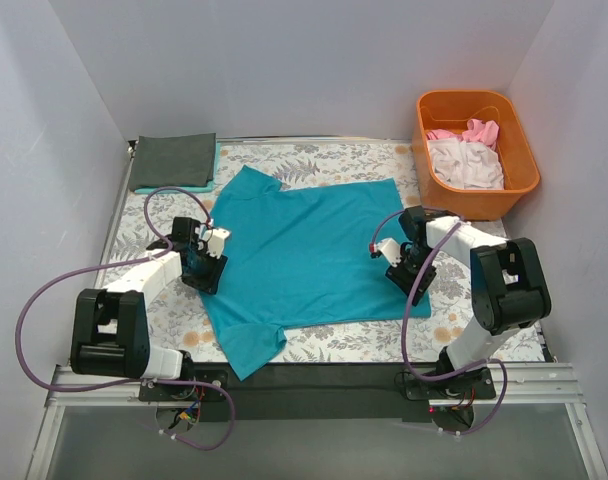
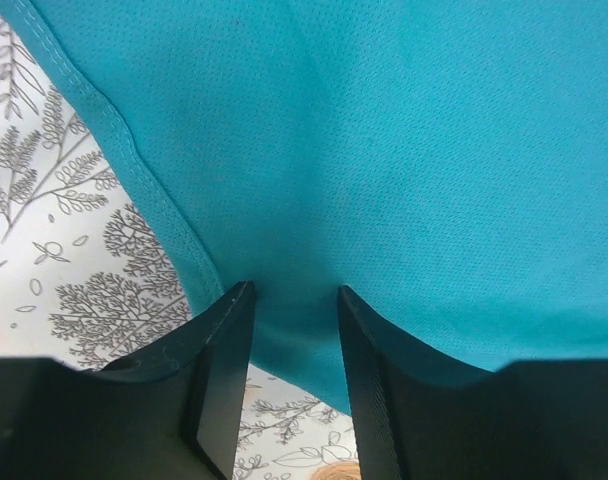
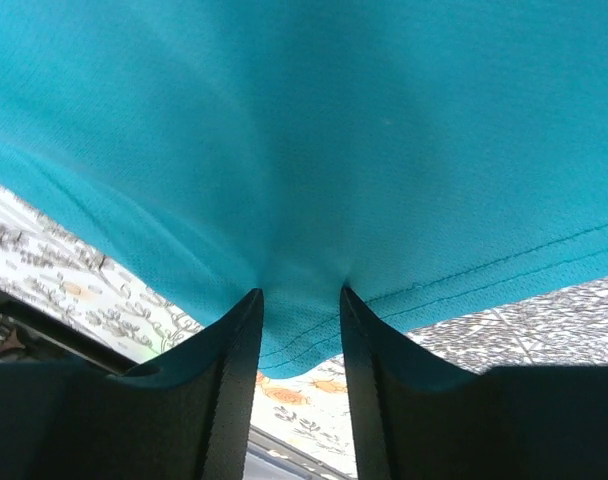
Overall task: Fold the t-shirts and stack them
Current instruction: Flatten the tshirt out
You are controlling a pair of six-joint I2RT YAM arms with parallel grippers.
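Note:
A teal t-shirt [image 1: 304, 255] lies spread flat on the floral table covering [image 1: 334, 160]. My left gripper [image 1: 202, 268] is at its left edge, below the sleeve. In the left wrist view [image 2: 295, 290] its jaws are part open over the teal cloth [image 2: 384, 150]. My right gripper [image 1: 402, 272] is at the shirt's right hem. In the right wrist view [image 3: 297, 292] its jaws are part open at the stitched hem [image 3: 334, 120]. A folded dark grey t-shirt [image 1: 174, 162] lies at the back left. White [image 1: 466, 165] and pink [image 1: 476, 130] shirts lie in the tub.
An orange plastic tub [image 1: 519, 180] stands at the back right, just beyond the right arm. White walls close in the table on three sides. A thin teal edge shows under the grey folded shirt. The table's near edge holds both arm bases.

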